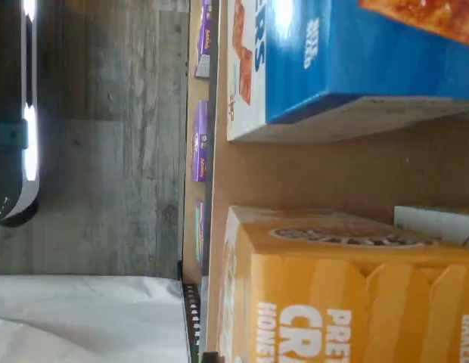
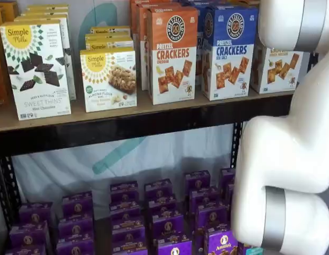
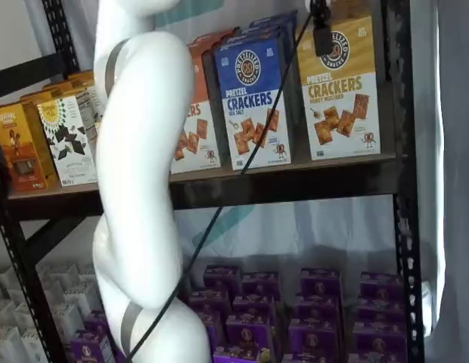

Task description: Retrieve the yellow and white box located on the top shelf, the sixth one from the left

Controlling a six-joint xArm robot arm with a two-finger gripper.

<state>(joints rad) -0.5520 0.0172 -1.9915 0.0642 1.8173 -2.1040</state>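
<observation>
White arm (image 3: 140,189) fills the foreground, left of centre in one shelf view and along the right edge in the other. Gripper (image 3: 321,30): only a black finger with a cable shows at the frame's top edge, so can't tell if the claw is open or closed. It hangs in front of the yellow and white box (image 3: 339,91), upper right, standing upright on the top shelf (image 3: 295,185) just beside the blue-topped box (image 3: 253,102). Wrist view: yellow box (image 1: 348,295) close, blue box beside it with a gap. Purple boxes (image 3: 318,318) on the level below.

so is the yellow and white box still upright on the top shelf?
Upright. The yellow and white box stands on the top shelf beside the blue box, print reading level.
</observation>
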